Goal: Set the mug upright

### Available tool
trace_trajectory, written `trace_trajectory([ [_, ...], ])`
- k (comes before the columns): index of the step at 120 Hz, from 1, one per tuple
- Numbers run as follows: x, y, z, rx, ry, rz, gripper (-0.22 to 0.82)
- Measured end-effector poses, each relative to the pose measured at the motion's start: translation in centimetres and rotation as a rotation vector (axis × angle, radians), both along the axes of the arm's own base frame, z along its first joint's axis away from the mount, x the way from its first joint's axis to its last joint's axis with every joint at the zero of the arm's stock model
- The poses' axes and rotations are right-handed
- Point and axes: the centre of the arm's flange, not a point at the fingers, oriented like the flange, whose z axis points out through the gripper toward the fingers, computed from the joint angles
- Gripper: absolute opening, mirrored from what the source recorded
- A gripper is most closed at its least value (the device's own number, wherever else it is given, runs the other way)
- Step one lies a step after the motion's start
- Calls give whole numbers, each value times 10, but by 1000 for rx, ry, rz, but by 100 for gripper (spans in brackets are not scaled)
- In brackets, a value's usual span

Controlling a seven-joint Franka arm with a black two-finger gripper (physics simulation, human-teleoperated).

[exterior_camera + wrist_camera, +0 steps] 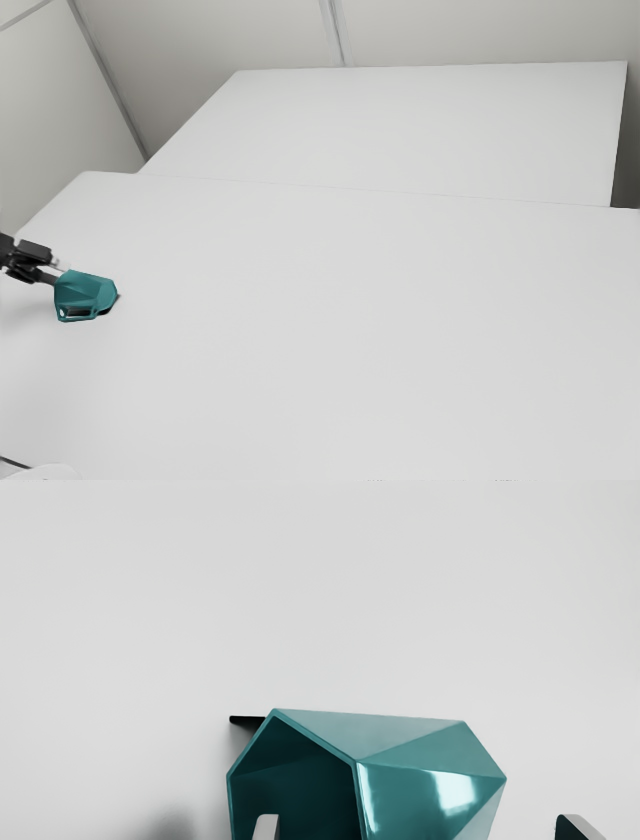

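In the exterior view the gripper [56, 271] is at the far left, its fingers by the teal faceted mug [88, 292]. The mug lies on its side on the white table, with a looped part low on its near side. From the wrist view, the mug [410, 790] has its dark mouth toward one finger. The gripper [420, 827] is open: one fingertip [266, 827] overlaps the mouth, while the other stands past the mug's opposite end with a gap. Whether the first finger is inside the mouth or above it, I cannot tell.
The white table [350, 330] extends toward the exterior view's right. Behind it is another white surface [400, 125], with pale walls around. A white rounded object [45, 473] and a dark cable-like line [14, 463] show at the lower left corner.
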Motion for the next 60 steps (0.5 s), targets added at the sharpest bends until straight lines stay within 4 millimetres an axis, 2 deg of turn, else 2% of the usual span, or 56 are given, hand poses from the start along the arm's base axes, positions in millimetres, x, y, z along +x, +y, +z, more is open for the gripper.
trace_trajectory([
  [23,7,-18,-15,-54,-37,-26,60],
  [47,0,-30,-36,-98,-38,-31,60],
  [51,0,-30,-36,-97,-41,-34,56],
  [60,1,-30,-33,-86,-49,-42,36],
])
